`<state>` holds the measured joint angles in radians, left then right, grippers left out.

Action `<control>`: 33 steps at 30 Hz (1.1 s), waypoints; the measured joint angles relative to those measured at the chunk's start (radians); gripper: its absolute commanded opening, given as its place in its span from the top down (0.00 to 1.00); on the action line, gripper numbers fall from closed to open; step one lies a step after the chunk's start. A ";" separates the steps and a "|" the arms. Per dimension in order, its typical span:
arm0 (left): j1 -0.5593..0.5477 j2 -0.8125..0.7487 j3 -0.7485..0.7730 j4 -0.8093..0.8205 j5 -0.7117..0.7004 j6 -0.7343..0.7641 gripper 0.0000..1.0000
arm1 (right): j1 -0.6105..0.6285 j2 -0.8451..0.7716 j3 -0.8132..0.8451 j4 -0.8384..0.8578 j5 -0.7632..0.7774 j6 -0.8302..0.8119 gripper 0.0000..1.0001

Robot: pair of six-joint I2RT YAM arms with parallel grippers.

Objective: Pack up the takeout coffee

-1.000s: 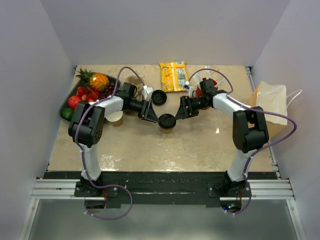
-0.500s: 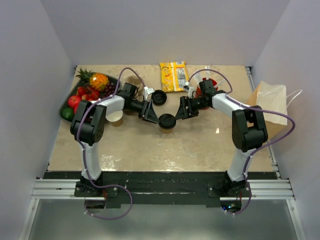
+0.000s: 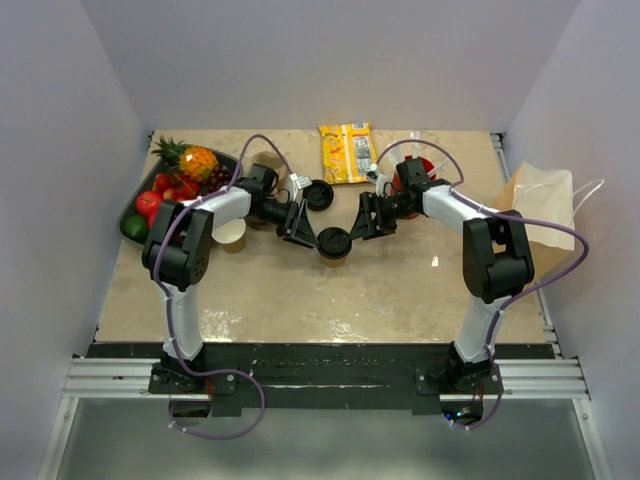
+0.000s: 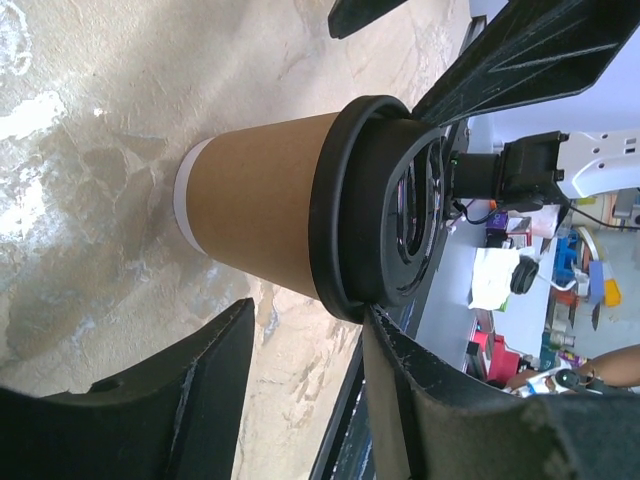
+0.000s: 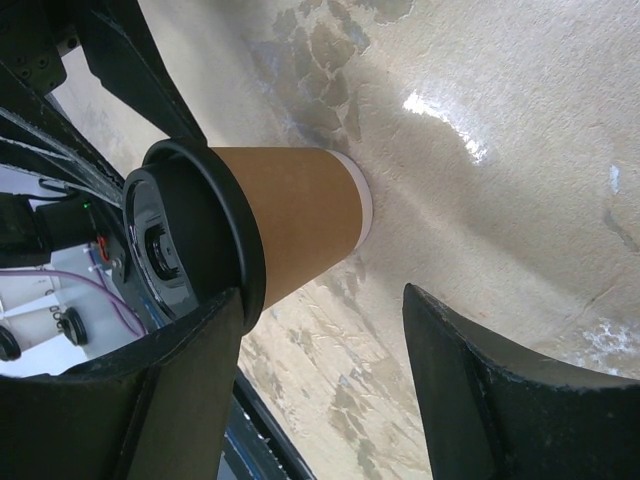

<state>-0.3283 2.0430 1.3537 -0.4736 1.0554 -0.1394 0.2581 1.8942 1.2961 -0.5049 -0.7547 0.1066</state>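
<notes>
The takeout coffee [image 3: 333,243], a brown paper cup with a black lid, stands upright mid-table. My left gripper [image 3: 299,222] is open just to its left, my right gripper [image 3: 371,217] open just to its right. In the left wrist view the cup [image 4: 265,215] lies just beyond the left gripper [image 4: 305,330], and one fingertip [image 4: 385,335] touches the lid rim [image 4: 335,230]. The right wrist view shows the cup [image 5: 295,215] just beyond the right gripper [image 5: 322,310], one fingertip [image 5: 225,310] against the lid rim [image 5: 235,225]. Neither pair of jaws spans the cup.
A lidless paper cup [image 3: 231,234] stands beside the left arm, and a loose black lid [image 3: 318,195] lies behind the coffee. A fruit tray [image 3: 133,203] sits far left, a yellow snack packet [image 3: 346,152] at the back, a brown paper bag [image 3: 545,205] at the right edge.
Both grippers' jaws have narrowed a little while staying beside the cup. The cup has not visibly moved.
</notes>
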 measured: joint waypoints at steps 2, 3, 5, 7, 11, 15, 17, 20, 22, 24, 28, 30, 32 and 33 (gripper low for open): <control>-0.002 0.001 0.008 -0.015 -0.008 0.000 0.51 | 0.002 0.006 0.008 -0.008 0.000 0.003 0.34; -0.002 0.003 0.013 -0.023 -0.010 0.000 0.51 | 0.002 0.009 0.012 -0.013 0.000 0.003 0.36; -0.004 0.006 0.025 -0.040 -0.007 0.005 0.48 | 0.002 0.011 0.017 -0.020 -0.002 0.003 0.37; -0.006 0.006 0.032 -0.048 -0.008 0.026 0.44 | 0.003 0.011 0.023 -0.025 -0.005 -0.005 0.36; -0.008 -0.005 0.032 -0.044 -0.004 0.091 0.39 | 0.011 0.004 0.039 -0.028 0.006 -0.036 0.33; -0.020 -0.024 0.039 -0.050 -0.022 0.170 0.36 | 0.024 -0.016 0.058 -0.026 0.040 -0.084 0.30; -0.021 -0.025 0.060 -0.069 -0.028 0.197 0.33 | 0.026 -0.030 0.067 -0.026 0.053 -0.100 0.29; -0.008 -0.026 0.115 -0.100 -0.032 0.237 0.27 | 0.025 -0.068 0.077 -0.027 0.067 -0.122 0.29; 0.010 -0.026 0.150 -0.117 -0.032 0.255 0.27 | 0.026 -0.102 0.081 -0.029 0.069 -0.133 0.28; 0.028 -0.033 0.166 -0.119 -0.034 0.261 0.27 | 0.028 -0.133 0.083 -0.027 0.076 -0.140 0.28; 0.052 -0.062 0.166 -0.112 -0.036 0.254 0.29 | 0.031 -0.165 0.083 -0.014 0.084 -0.146 0.29; 0.053 -0.065 0.166 -0.098 -0.036 0.242 0.29 | 0.031 -0.159 0.083 -0.003 0.087 -0.145 0.29; 0.052 -0.065 0.166 -0.091 -0.038 0.231 0.29 | 0.031 -0.149 0.084 0.000 0.087 -0.145 0.29; 0.051 -0.066 0.166 -0.089 -0.039 0.229 0.29 | 0.031 -0.146 0.086 -0.002 0.087 -0.146 0.29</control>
<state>-0.2771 1.9774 1.5200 -0.5625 1.0164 0.0898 0.2890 1.7485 1.3819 -0.5068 -0.6674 -0.0395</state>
